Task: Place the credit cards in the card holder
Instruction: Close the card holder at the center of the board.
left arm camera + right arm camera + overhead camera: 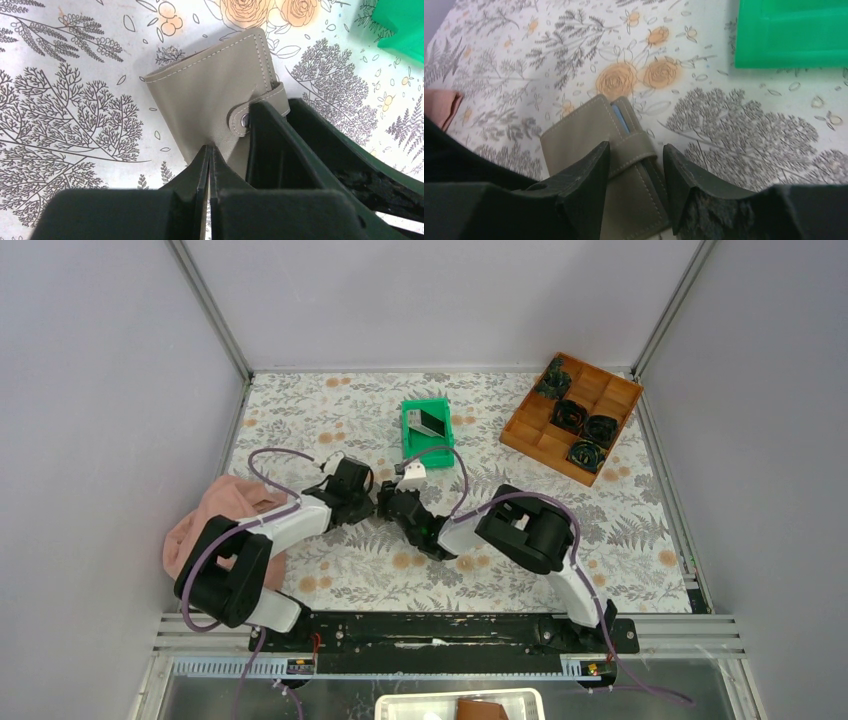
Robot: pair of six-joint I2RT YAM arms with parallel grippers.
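My left gripper (209,154) is pressed together with nothing between its fingers. Its tips sit on the near edge of the card holder (215,95), a flat grey folding wallet with pale stitching. I read that as pinning it to the floral-patterned tabletop (620,530) so it cannot slide.

My right gripper (636,150) stands spread, one finger on each side of the narrow grey strap (636,152) that wraps over the wallet's edge and snaps shut on a metal stud. It holds nothing yet. A sliver of the blue lining (620,117) shows beside the strap, but the card holder is closed, so the strap has to come undone before anything goes in.

From above, the two grippers meet tip to tip near the middle of the tabletop, a little left of centre, and hide the wallet beneath them.

The credit cards (432,423) are thin, dark grey and rectangular — I can make out at least one. They lean inside the small green plastic bin (427,445), which stands towards the far edge, well apart from the wallet and untouched.

A crumpled pink cloth (215,525) lies at the left edge by my left arm. The brown compartment tray (530,435) of dark parts sits in the far right corner — neither matters to this step.

My judgement is that the task has barely begun, since opening the wallet comes first.
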